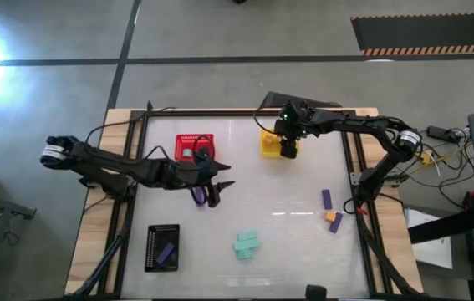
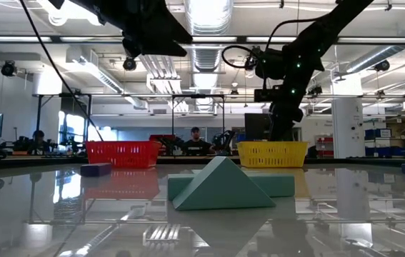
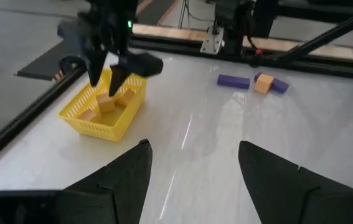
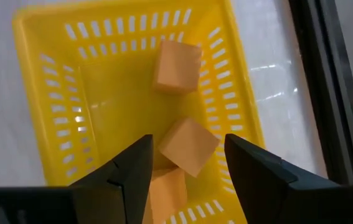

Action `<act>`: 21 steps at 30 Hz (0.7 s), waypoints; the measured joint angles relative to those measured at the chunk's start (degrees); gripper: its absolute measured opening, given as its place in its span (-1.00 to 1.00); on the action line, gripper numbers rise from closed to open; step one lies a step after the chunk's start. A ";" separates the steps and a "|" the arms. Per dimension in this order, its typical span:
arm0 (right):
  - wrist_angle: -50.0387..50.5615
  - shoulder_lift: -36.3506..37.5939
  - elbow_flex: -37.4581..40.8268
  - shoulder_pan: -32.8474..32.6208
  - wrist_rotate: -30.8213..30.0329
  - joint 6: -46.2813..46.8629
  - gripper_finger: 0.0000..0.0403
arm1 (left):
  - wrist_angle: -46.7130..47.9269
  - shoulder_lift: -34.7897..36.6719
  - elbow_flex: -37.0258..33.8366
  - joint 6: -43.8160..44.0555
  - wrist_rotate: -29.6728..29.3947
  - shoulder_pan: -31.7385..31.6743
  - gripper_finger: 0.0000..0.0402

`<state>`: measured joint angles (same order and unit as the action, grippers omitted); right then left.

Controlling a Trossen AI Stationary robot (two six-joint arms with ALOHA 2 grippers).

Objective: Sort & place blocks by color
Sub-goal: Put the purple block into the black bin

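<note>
Gaping right gripper above boxy orange blocks, perforated yellow basket.

Both arms are dark, slim and jointed, with black cables looping along their links. The left arm ends in a silver-ringed base joint; the right arm shows a similar metallic ring and small green indicator lights near its wrist. Each gripper's fingers are matte black, broad and tapering.
</note>
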<state>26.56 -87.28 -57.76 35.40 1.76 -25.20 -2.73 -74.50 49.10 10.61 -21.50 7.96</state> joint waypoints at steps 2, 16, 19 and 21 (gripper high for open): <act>0.69 0.47 -0.55 0.00 0.07 1.42 -0.07 | 0.00 -0.87 0.00 1.35 0.00 -0.01 0.11; 10.15 8.44 -3.58 -5.59 0.31 11.46 -0.11 | 8.00 -4.76 0.00 16.23 0.04 0.28 0.11; 10.08 10.71 -3.58 -8.17 0.35 13.71 -0.13 | 11.23 -4.84 0.00 21.20 0.06 0.36 0.11; 10.03 12.15 -3.58 -10.12 0.32 15.26 -0.14 | 14.69 -4.87 0.00 26.21 0.17 0.39 0.11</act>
<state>36.59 -75.13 -61.34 25.27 2.08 -9.94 11.95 -79.37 49.10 36.82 -21.34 8.35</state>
